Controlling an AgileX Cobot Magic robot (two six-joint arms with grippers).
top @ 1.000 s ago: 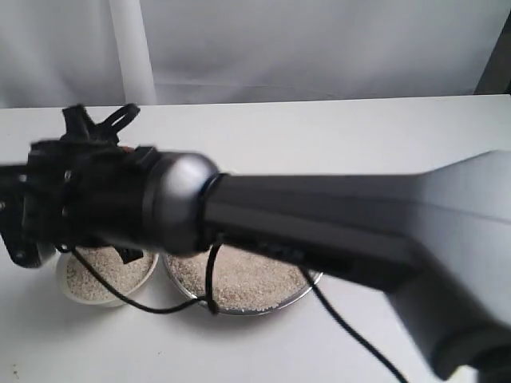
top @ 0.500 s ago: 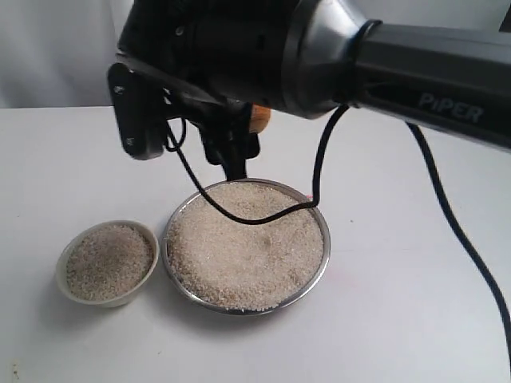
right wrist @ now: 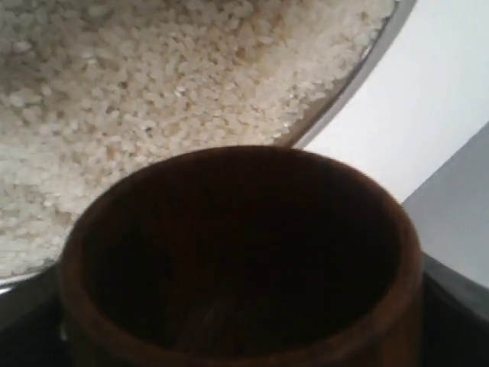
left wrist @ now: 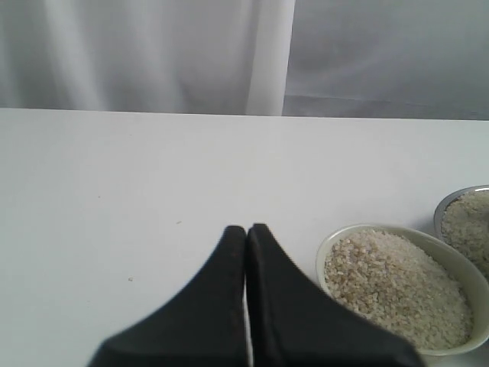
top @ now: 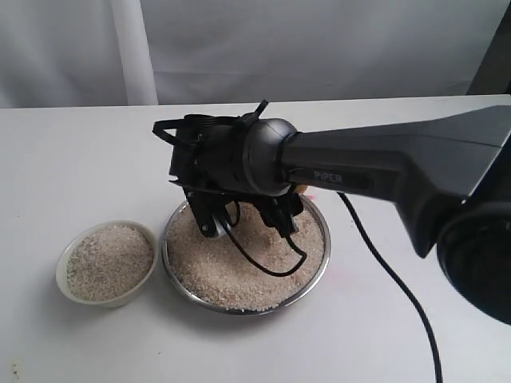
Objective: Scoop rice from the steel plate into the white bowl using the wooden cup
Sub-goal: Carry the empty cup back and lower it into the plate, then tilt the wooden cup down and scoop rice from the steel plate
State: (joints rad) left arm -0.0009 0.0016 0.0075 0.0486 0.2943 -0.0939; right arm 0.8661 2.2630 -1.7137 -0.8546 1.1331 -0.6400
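Observation:
The steel plate (top: 322, 257) sits mid-table, heaped with rice (top: 239, 278). To its left stands the white bowl (top: 102, 302), also full of rice (top: 108, 259). My right gripper (top: 247, 225) hangs low over the plate's far half, pointing down at the grains, and hides the wooden cup in the exterior view. In the right wrist view the wooden cup (right wrist: 241, 260) fills the lower half, held between the jaws, its dark inside empty, its mouth facing the rice (right wrist: 153, 76) near the plate's rim (right wrist: 368, 61). My left gripper (left wrist: 246, 229) is shut and empty, beside the white bowl (left wrist: 330, 243).
A black cable (top: 383, 271) trails from the right arm across the table to the plate's right, and a loop of it hangs over the rice. A white curtain (top: 132, 48) backs the table. The plate's rim (left wrist: 452, 200) shows beyond the bowl in the left wrist view.
The right arm swung from over the white bowl to the right, rose behind the plate, then came down onto the plate's rice. The left gripper's motion cannot be judged.

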